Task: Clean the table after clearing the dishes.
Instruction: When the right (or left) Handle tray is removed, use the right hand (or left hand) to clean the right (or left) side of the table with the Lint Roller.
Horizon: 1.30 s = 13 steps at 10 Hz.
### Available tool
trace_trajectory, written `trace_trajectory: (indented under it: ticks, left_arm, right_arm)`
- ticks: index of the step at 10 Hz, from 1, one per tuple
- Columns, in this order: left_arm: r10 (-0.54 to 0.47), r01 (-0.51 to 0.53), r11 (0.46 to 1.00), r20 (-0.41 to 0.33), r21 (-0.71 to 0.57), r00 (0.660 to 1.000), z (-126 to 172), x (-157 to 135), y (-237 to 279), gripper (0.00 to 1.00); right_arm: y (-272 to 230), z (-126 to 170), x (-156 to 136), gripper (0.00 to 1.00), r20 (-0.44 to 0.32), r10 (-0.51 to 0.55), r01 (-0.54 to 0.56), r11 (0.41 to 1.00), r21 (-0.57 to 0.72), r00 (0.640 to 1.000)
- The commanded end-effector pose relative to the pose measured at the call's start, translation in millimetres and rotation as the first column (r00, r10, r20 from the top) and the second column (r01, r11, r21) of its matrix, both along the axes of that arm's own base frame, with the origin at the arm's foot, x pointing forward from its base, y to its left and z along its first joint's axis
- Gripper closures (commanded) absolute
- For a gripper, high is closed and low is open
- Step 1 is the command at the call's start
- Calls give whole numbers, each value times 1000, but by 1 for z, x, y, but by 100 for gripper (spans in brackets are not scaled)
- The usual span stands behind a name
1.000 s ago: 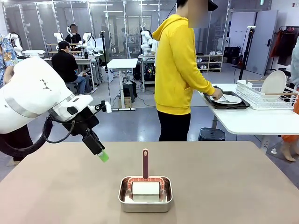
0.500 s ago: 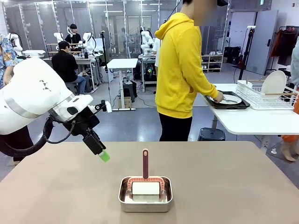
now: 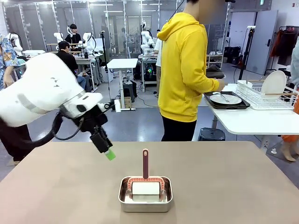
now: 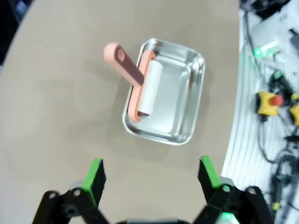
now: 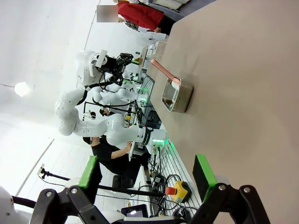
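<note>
wide matte tan-brown tabletop (image 3: 243, 182) spreads beneath both pairs of jaws; the left gripper (image 4: 148, 175) hangs above it with its green-padded jaws spread wide and empty, and the right gripper (image 5: 147, 172), high over the surface, is just as wide and empty. far beyond the left jaws, a person in a yellow hoodie (image 3: 187, 65) stands at a white side table (image 3: 252, 123) that bears a dark brown tray (image 3: 209, 101) with a round white plate (image 3: 225, 99). straight ahead of the left jaws, near but apart, sits a small rectangular steel pan (image 4: 182, 107) holding a white lint roller with a pink handle (image 4: 148, 88).
</note>
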<state>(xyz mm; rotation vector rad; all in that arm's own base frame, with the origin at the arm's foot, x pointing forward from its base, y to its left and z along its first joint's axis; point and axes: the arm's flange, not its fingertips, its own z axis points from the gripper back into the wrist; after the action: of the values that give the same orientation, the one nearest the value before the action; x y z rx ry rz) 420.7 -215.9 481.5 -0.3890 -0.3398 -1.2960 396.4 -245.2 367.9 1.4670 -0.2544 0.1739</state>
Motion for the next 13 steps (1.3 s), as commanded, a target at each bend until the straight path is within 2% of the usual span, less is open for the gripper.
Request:
trace_trajectory:
  ticks: [1,4,6,10,13]
  left_arm:
    - [-123,117,985,42,126,991,26,23,-35,0]
    - [-257,243,924,9,294,966,55,49,-95,0]
    - [-270,274,883,-64,382,961,59,69,-131,0]
    - [-223,250,876,-115,413,968,39,89,-154,0]
    - [-231,244,885,-80,397,970,23,103,-163,0]
  right_arm:
    - [2,3,-4,0,5,1,-1,1000,-2,1000]
    - [2,3,-4,0,5,1,-1,1000,-2,1000]
    - [2,3,-4,0,5,1,-1,1000,-2,1000]
    - [2,3,-4,0,5,1,-1,1000,-2,1000]
    - [2,3,-4,0,5,1,-1,1000,-2,1000]
